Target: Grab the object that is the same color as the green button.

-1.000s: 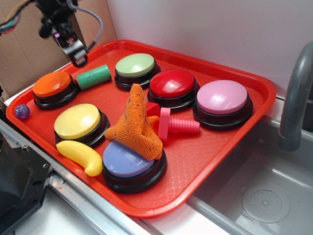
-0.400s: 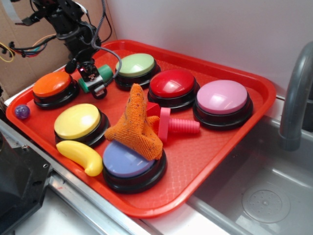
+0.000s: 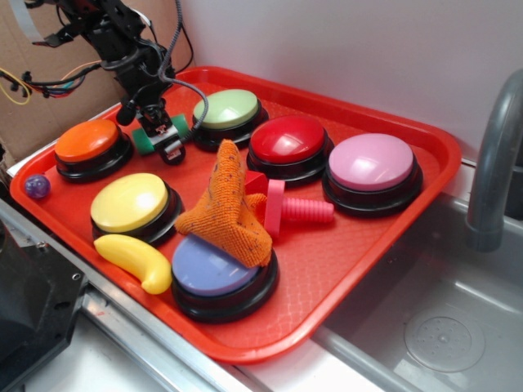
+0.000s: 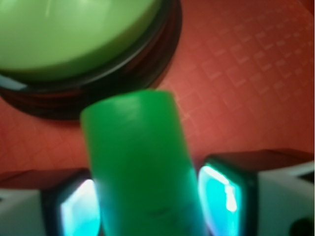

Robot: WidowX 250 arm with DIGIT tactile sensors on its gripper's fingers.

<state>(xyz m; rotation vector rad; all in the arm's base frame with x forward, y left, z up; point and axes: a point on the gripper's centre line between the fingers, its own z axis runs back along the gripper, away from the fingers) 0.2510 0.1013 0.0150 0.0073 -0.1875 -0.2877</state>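
Observation:
The object, a small green cylinder (image 3: 141, 144), lies on the red tray (image 3: 351, 261) between the orange button (image 3: 87, 140) and the green button (image 3: 226, 108). My gripper (image 3: 162, 135) is down over the cylinder's middle, so only its two ends show in the exterior view. In the wrist view the cylinder (image 4: 138, 152) runs between my fingertips (image 4: 224, 196), and my gripper (image 4: 147, 206) stands open, with the pads close against its sides and a thin gap on the right. The green button (image 4: 74, 34) sits just beyond the cylinder's far end.
On the tray also stand a red button (image 3: 288, 139), a pink button (image 3: 372, 162), a yellow button (image 3: 129, 202) and a purple button (image 3: 214, 265) with an orange cloth (image 3: 229, 204) over it. A yellow banana (image 3: 135, 260), a pink bolt (image 3: 294, 211) and a purple ball (image 3: 37, 186) lie nearby. A sink (image 3: 441, 327) is at right.
My gripper came down from above the tray's back left corner and now straddles the green cylinder. The cylinder has stayed in about the same place.

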